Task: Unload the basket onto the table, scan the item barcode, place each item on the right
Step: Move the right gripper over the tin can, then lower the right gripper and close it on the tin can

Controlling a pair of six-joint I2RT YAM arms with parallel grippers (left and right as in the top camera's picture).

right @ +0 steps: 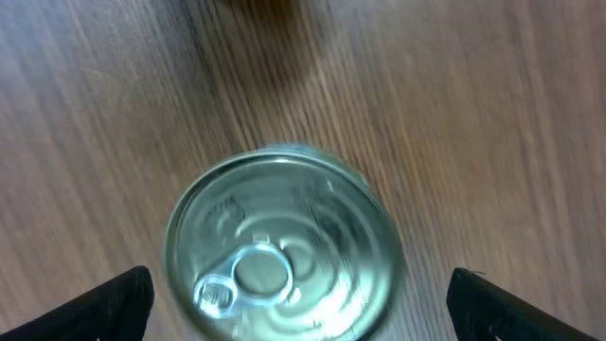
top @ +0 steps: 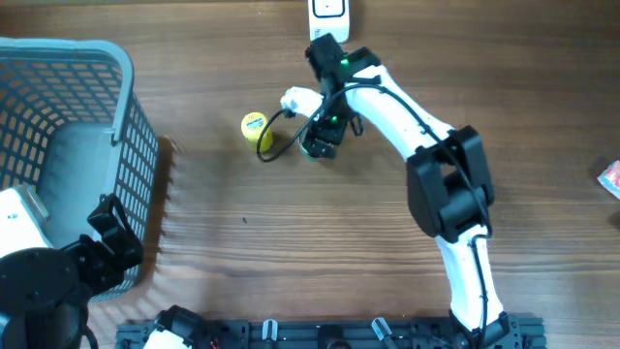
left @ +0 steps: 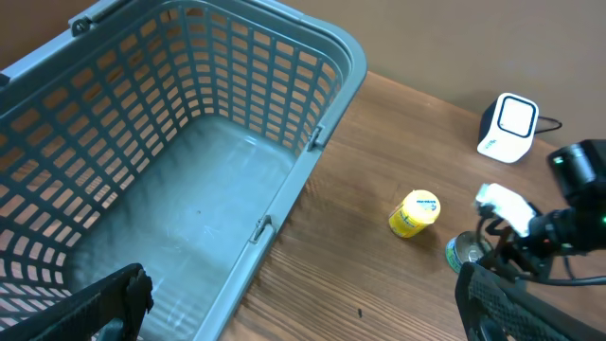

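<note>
Two grippers, both with fingers spread wide and nothing held. The right gripper hangs directly above a silver pull-tab can, which stands upright on the wooden table; the fingers are clear on either side. A small yellow tub sits near the can. The white scanner is at the far edge. The left gripper is over the grey basket.

Overhead faced straight down; right wrist hung close over the can between its fingers; left wrist shared it obliquely.
</note>
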